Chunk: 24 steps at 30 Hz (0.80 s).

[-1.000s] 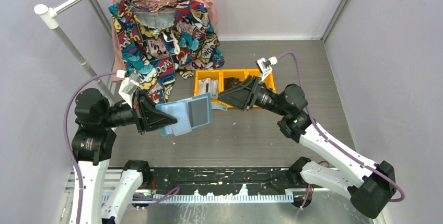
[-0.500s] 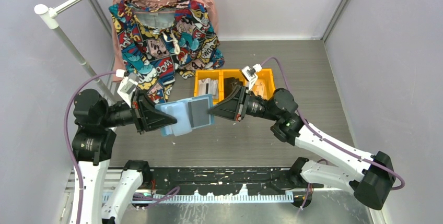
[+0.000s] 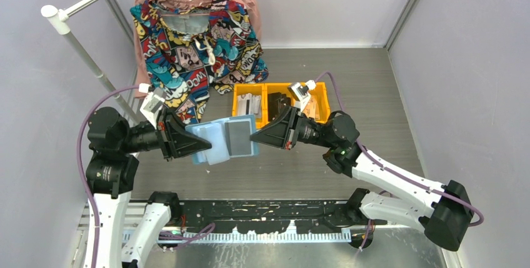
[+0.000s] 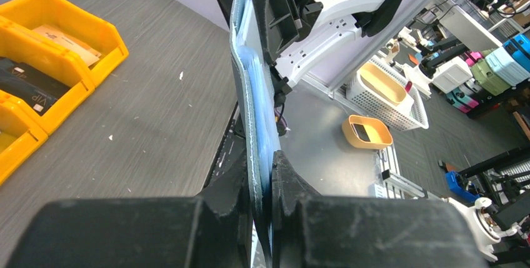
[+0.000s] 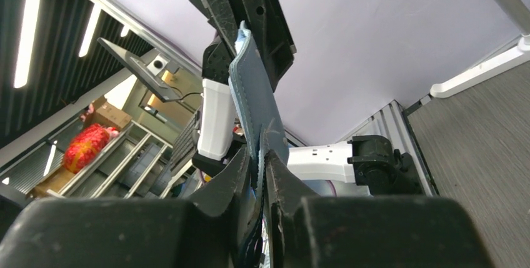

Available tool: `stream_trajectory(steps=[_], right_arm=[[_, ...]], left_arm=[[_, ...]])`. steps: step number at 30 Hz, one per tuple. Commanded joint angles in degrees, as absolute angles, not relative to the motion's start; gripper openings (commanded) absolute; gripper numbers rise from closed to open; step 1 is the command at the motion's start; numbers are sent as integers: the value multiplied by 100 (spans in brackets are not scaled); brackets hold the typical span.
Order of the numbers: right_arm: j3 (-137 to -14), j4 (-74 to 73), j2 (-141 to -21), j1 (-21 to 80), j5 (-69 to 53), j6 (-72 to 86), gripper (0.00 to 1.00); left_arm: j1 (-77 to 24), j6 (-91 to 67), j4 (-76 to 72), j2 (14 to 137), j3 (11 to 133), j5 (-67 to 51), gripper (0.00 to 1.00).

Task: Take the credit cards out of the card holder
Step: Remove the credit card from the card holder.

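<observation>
The card holder (image 3: 215,146) hangs open in the air between the two arms, its light-blue inner side facing up. A greyish credit card (image 3: 237,135) shows in its right sleeve. My left gripper (image 3: 199,146) is shut on the holder's left edge; in the left wrist view the holder (image 4: 249,93) stands edge-on between the jaws of that gripper (image 4: 265,177). My right gripper (image 3: 252,137) is shut on the holder's right edge. The right wrist view shows the stitched teal edge (image 5: 253,93) pinched by this gripper (image 5: 262,158). Whether a card is pinched too, I cannot tell.
A row of orange bins (image 3: 250,102) with cards and dark items stands on the table behind the holder, also seen in the left wrist view (image 4: 56,49). A colourful shirt (image 3: 194,37) hangs from a rack pole (image 3: 78,46) at the back left.
My right gripper has moved a little away from the bins to the holder's right edge and closed on it. The left gripper and the holder have stayed almost still.
</observation>
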<state>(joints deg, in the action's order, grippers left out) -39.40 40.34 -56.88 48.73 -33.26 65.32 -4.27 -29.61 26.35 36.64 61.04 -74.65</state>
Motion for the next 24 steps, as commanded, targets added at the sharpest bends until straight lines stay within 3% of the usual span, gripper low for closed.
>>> stream_trajectory(steps=[1, 5, 13, 16, 19, 24], right_arm=[[-3915, 5093, -5622, 4931, -3463, 6840, 19], [-3993, 4918, -5614, 4960, -3410, 6795, 9], [-4412, 4507, -5805, 5370, -3310, 6482, 6], [-4658, 4124, -5904, 5629, -3231, 6164, 19], [-4860, 3859, -6036, 5874, -3163, 5935, 25], [-5220, 2744, -6025, 5963, -2683, 5445, 9]], left_arm=[[-451, -2965, 2365, 3619, 6172, -7585, 0], [-453, -2948, 2365, 3625, 6157, -7553, 0], [-461, -2895, 2434, 3641, 6122, -7548, 0], [-457, -2862, 2477, 3660, 6134, -7558, 0], [-466, -2825, 2512, 3670, 6148, -7559, 0], [-470, -2764, 2582, 3678, 6199, -7559, 0]])
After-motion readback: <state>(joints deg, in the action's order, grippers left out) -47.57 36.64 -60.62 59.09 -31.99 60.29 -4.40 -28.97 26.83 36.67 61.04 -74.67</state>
